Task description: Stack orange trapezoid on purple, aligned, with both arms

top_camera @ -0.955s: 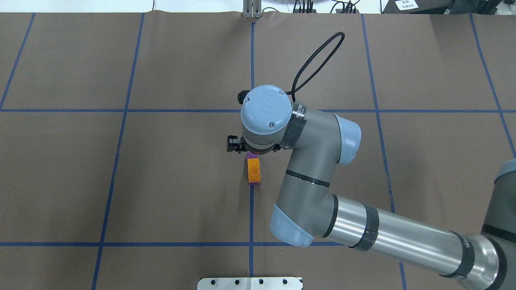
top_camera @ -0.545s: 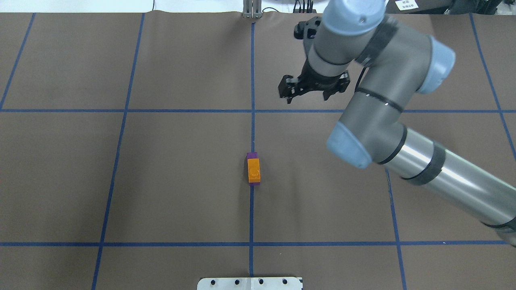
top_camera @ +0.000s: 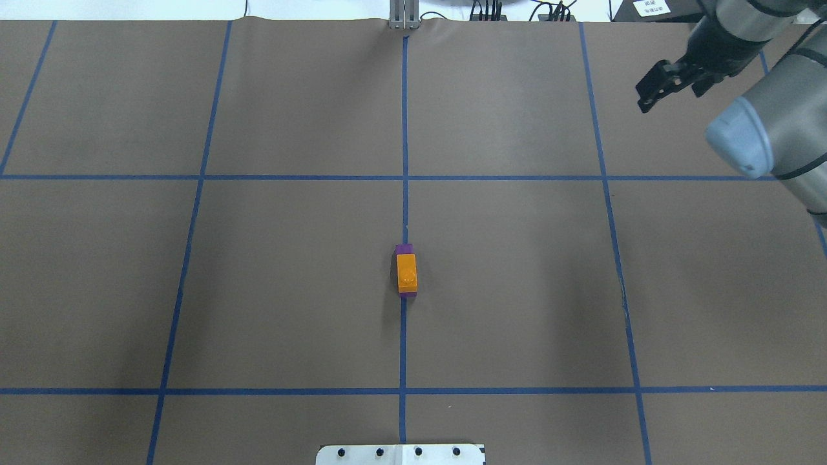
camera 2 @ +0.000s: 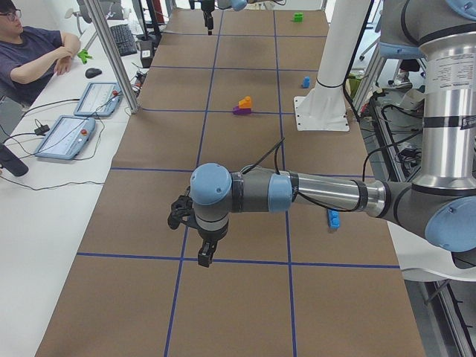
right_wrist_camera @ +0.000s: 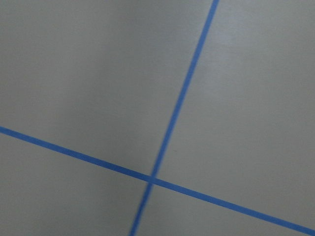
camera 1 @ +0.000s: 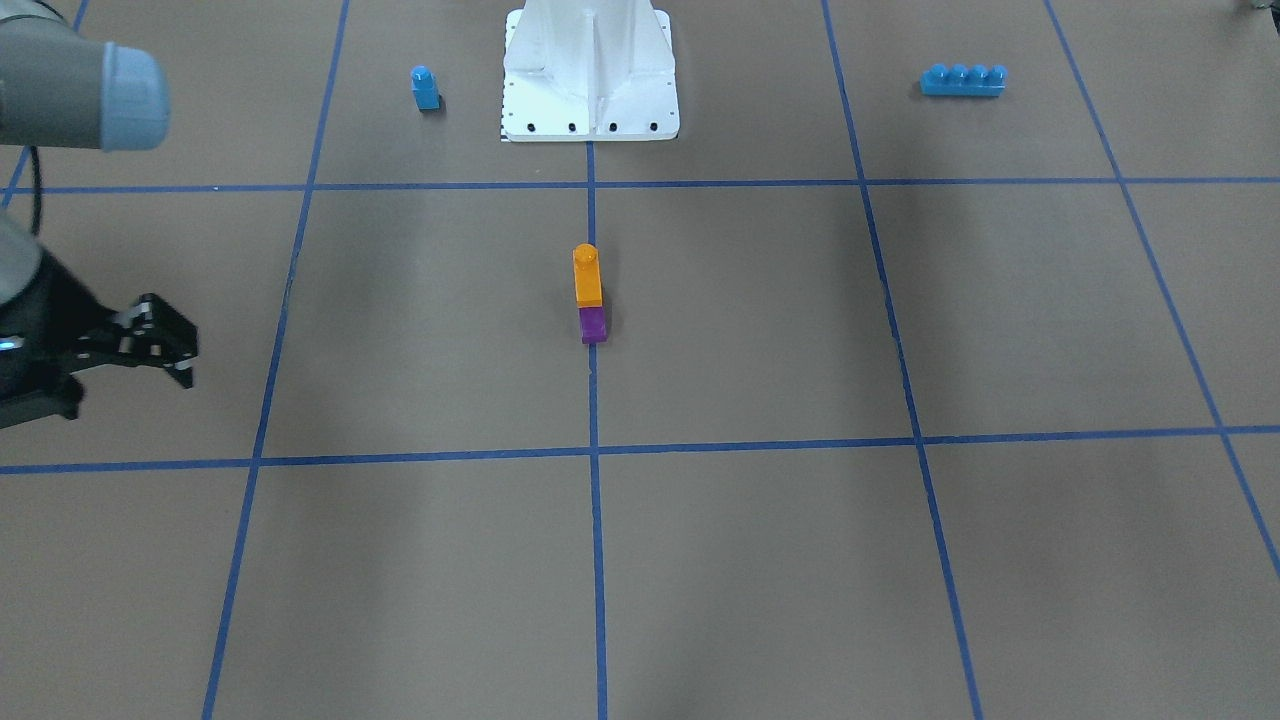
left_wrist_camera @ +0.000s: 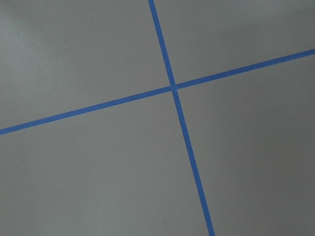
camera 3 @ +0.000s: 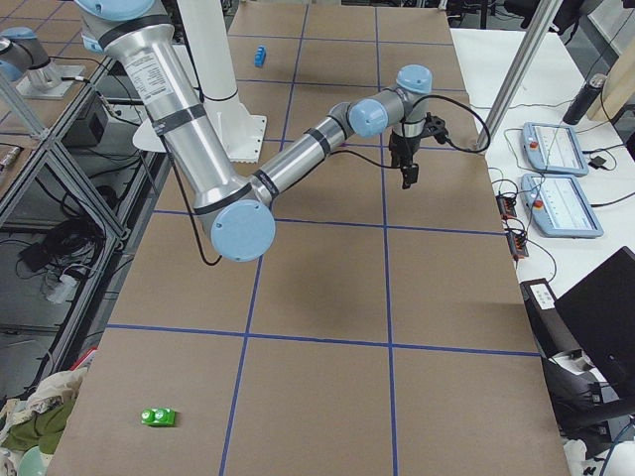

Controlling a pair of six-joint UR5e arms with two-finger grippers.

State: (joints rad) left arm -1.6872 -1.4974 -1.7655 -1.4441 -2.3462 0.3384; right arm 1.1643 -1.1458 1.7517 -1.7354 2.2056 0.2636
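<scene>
The orange trapezoid (top_camera: 406, 272) sits on the purple block (top_camera: 404, 248) at the table's middle, on the centre tape line. In the front-facing view the orange block (camera 1: 587, 276) stands above the purple block (camera 1: 593, 324), stud up. No gripper touches them. My right gripper (top_camera: 672, 90) is open and empty, raised at the far right, well away from the stack; it also shows in the front-facing view (camera 1: 125, 380). My left gripper (camera 2: 190, 242) shows only in the exterior left view, low over bare table far from the stack; I cannot tell whether it is open.
A blue single-stud block (camera 1: 425, 88) and a long blue four-stud brick (camera 1: 962, 80) lie near the white robot base (camera 1: 590, 110). A green block (camera 3: 158, 417) lies at the table's right end. An operator (camera 2: 33, 56) sits beside the table.
My right gripper has drawn away from the stack, rising and swinging to the far right. The orange block stays on the purple one, unmoved.
</scene>
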